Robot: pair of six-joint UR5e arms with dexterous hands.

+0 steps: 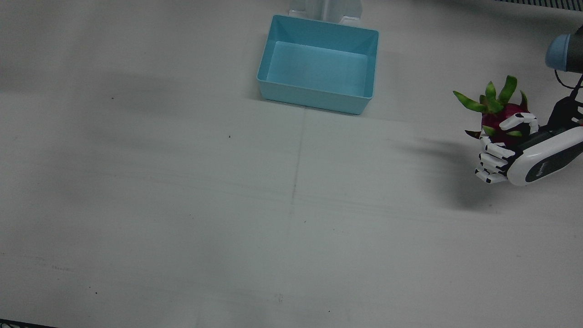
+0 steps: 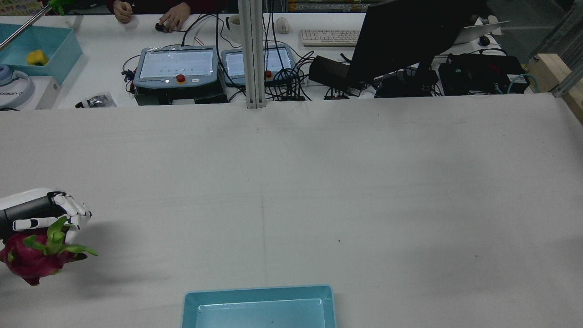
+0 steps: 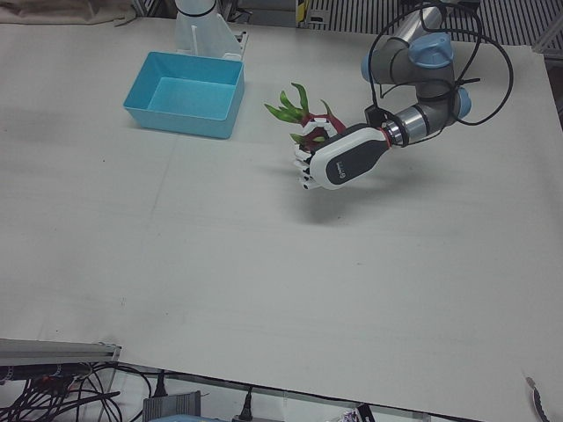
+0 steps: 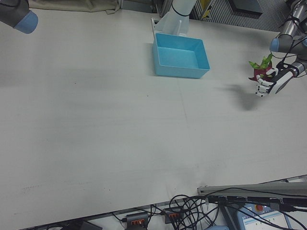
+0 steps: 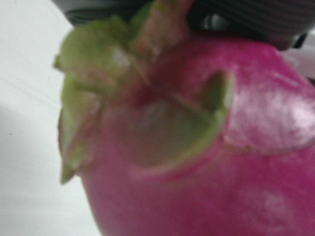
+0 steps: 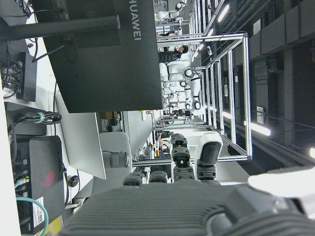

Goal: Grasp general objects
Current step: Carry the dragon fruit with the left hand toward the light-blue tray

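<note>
A pink dragon fruit (image 1: 498, 119) with green leafy scales is held in my left hand (image 1: 510, 152) over the table on my left side. The hand is shut on it, fingers wrapped around its body, and holds it above the table; its shadow falls apart from it. The fruit (image 2: 32, 263) and hand (image 2: 41, 212) also show in the rear view, and the fruit (image 3: 308, 125) and hand (image 3: 339, 158) in the left-front view. The fruit (image 5: 197, 147) fills the left hand view. My right hand (image 6: 187, 206) shows only as white, grey and black parts in its own view, pointing away from the table.
An empty light blue bin (image 1: 314, 98) stands at the table's middle near the pedestals, also in the rear view (image 2: 259, 291) and the left-front view (image 3: 180, 123). A desk with monitor, pendants and cables (image 2: 255, 68) lies beyond the far edge.
</note>
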